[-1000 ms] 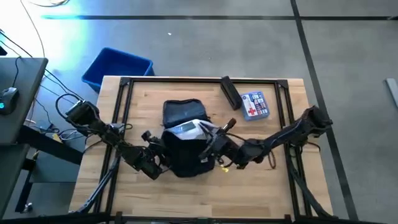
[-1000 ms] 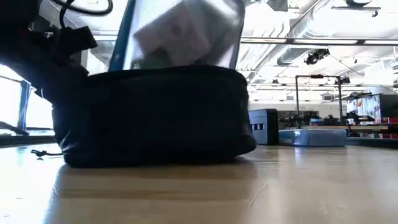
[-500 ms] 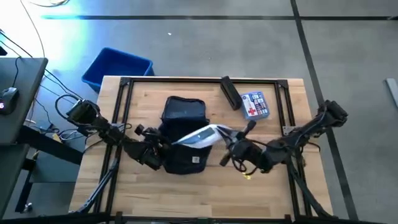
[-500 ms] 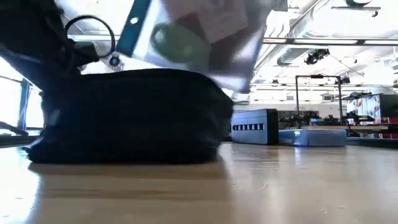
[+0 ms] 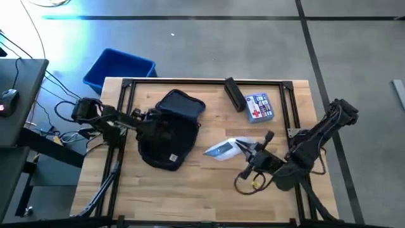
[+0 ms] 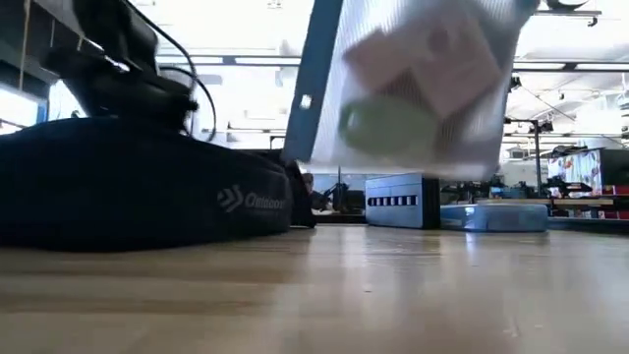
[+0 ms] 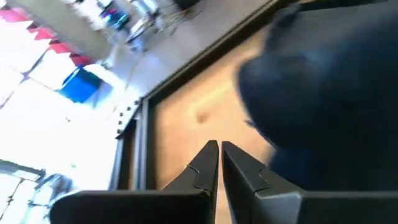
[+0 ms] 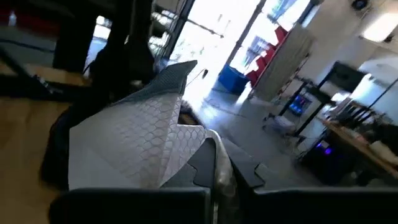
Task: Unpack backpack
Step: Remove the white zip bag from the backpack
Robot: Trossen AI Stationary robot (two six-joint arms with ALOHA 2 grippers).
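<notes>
Right gripper [image 5: 243, 147] clenched on clear plastic pouch [image 5: 221, 149], centre-right of high view. Left gripper [image 5: 154, 123] clenched, empty, on dark navy fabric backpack [image 5: 169, 136] left of centre

On the wooden table [image 5: 190, 183] there is 1 dark navy backpack [image 5: 169, 130], 1 clear pouch [image 5: 220, 149] (held above the surface), 1 black box [image 5: 234, 94] and 1 pale blue first-aid kit [image 5: 259, 106]. 1 blue bin [image 5: 118, 68] sits on the floor beyond the table. 2 robot arms are present, with 1 left gripper [image 7: 219, 163] and 1 right gripper [image 8: 214, 168].
</notes>
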